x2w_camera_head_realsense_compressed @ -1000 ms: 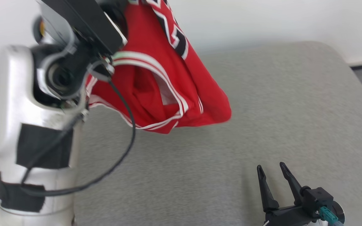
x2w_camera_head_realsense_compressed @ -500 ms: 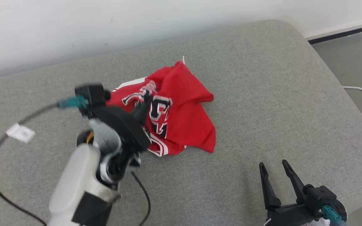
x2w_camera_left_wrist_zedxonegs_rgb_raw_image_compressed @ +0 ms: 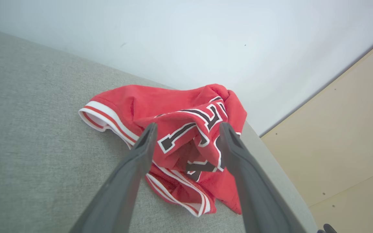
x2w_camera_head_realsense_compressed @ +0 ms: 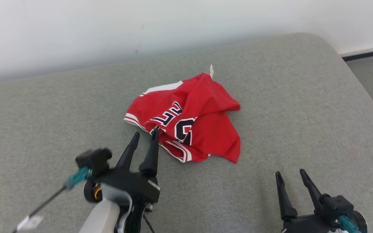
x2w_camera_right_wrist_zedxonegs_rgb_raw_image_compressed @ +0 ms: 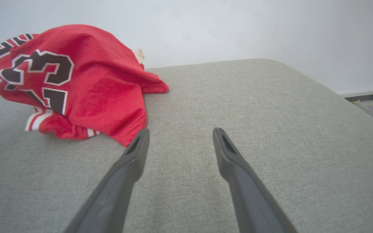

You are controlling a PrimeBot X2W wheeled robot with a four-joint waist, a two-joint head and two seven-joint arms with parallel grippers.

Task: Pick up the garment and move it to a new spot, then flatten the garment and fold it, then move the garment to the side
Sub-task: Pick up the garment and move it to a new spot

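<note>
Hovering at the near right, the right gripper shows its fingers spread and empty over the grey cushion. A touch farther on the left, the left gripper has its fingers parted too, gripping nothing, tips right at the near hem of the red garment, which lies crumpled mid-cushion, lettering up. Beyond it stands the white wall.
</note>
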